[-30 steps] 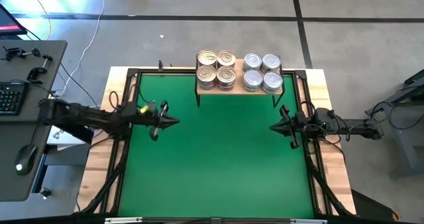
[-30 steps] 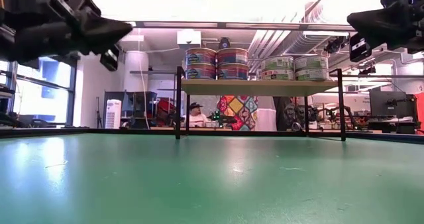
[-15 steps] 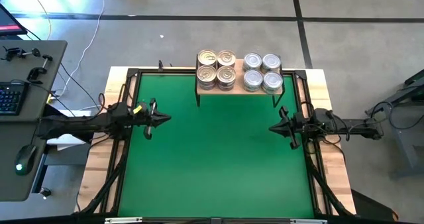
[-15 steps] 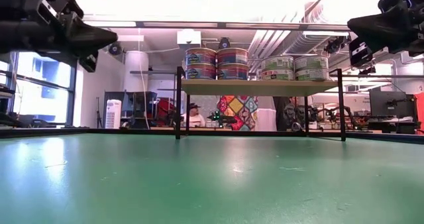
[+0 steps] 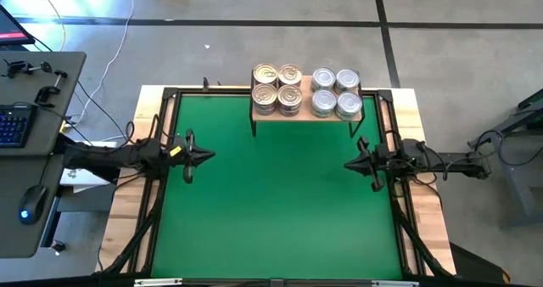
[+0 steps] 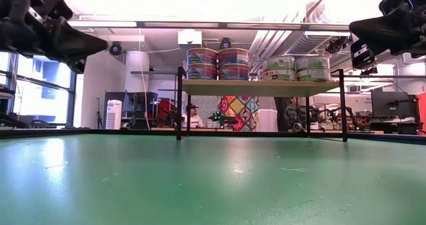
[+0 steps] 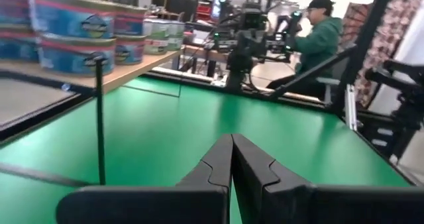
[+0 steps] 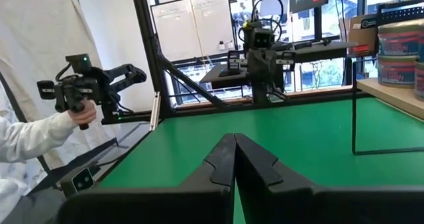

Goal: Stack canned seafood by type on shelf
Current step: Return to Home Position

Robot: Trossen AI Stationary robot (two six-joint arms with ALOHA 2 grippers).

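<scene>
The left gripper (image 5: 202, 154) and the right gripper (image 5: 349, 163) hover over the green mat (image 5: 280, 211), tips aimed at each other from opposite sides, each with its fingers pressed together. Beyond the gap between them stands the shelf (image 5: 306, 112), its long axis running from one gripper's side to the other. It holds upright two-high stacks, lids up: gold-lidded tins (image 5: 277, 89) nearer the left gripper, silver-lidded tins (image 5: 336, 93) nearer the right.
</scene>
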